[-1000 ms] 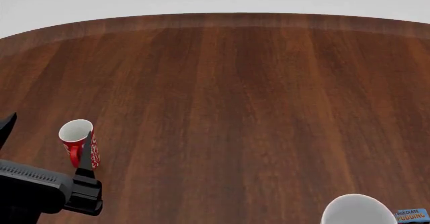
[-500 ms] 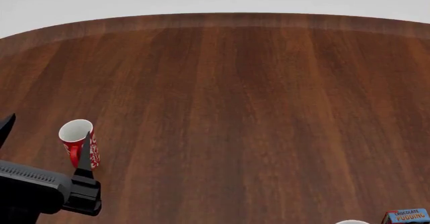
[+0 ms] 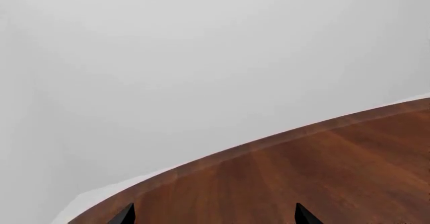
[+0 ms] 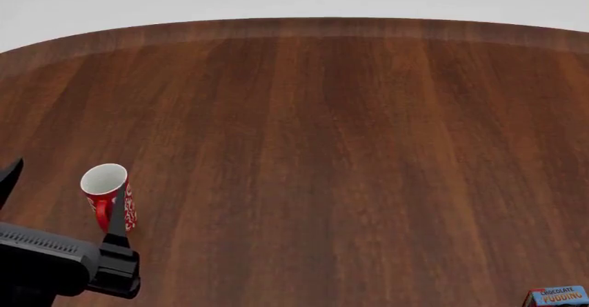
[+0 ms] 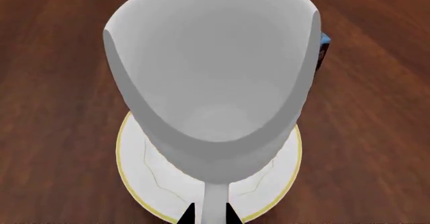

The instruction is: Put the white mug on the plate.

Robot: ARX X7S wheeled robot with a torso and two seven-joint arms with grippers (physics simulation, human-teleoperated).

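The right wrist view looks straight down into the white mug (image 5: 211,83), which fills most of that picture. Its open mouth faces the camera and its white handle runs toward the lens, pinched between the two dark tips of the right end effector (image 5: 207,215), so this end effector is clamped on the mug's handle. Directly under the mug lies the plate (image 5: 138,183), its thin tan rim showing on both sides of the mug's base; whether the mug touches the plate or hangs just above it cannot be told. A sliver of a blue box (image 5: 325,45) peeks out beside the mug's wall.

In the head view the brown wooden worktop (image 4: 332,127) spreads wide. The red mug (image 4: 109,195) stands upright near the left end effector (image 4: 60,196), whose black fingers are spread apart, one partly in front of the red mug. The pudding box (image 4: 558,296) sits at the near right corner
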